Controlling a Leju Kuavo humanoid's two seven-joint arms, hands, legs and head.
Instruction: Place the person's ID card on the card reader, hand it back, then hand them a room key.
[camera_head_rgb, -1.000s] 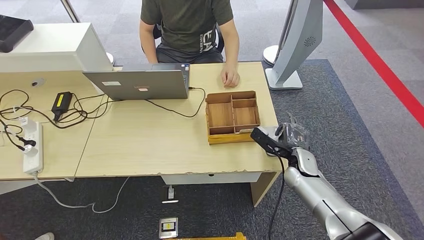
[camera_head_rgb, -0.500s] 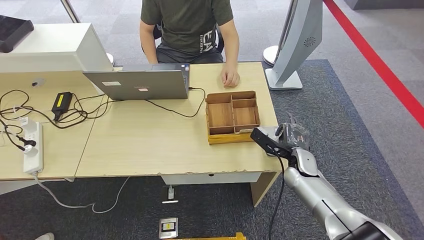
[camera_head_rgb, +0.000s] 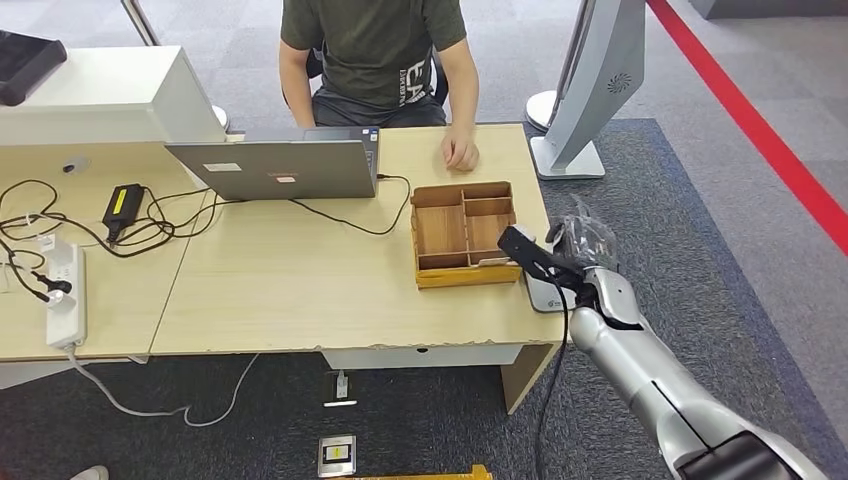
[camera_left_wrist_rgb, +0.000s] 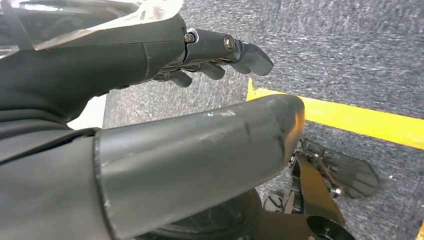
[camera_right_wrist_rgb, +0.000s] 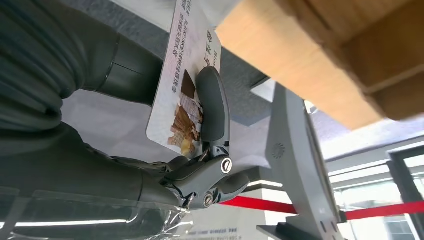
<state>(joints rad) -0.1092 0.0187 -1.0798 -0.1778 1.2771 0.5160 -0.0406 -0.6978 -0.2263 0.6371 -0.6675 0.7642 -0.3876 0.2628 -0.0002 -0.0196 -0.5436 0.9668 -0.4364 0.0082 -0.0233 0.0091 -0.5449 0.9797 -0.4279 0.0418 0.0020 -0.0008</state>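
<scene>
Here the ID card (camera_right_wrist_rgb: 185, 80), white with printed text and a small picture, sits pinched between the thumb and a dark finger of the right hand (camera_right_wrist_rgb: 150, 145), close to the corner of the wooden tray (camera_right_wrist_rgb: 320, 60) at the upper right of the right wrist view. In the head view the right hand (camera_head_rgb: 585, 262) hovers right of centre, just beside the tray (camera_head_rgb: 466, 278) and above the grey card reader (camera_head_rgb: 543, 293) at the desk's right edge; the card itself is too small to make out there. The person (camera_head_rgb: 375, 50) sits at the top centre, one hand resting on the desk (camera_head_rgb: 280, 290) beyond the tray, with a laptop (camera_head_rgb: 275, 165) to the left. The left hand (camera_left_wrist_rgb: 150, 100) hangs over grey carpet with a yellow stripe, its fingers slightly curled and apart, apparently holding nothing.
</scene>
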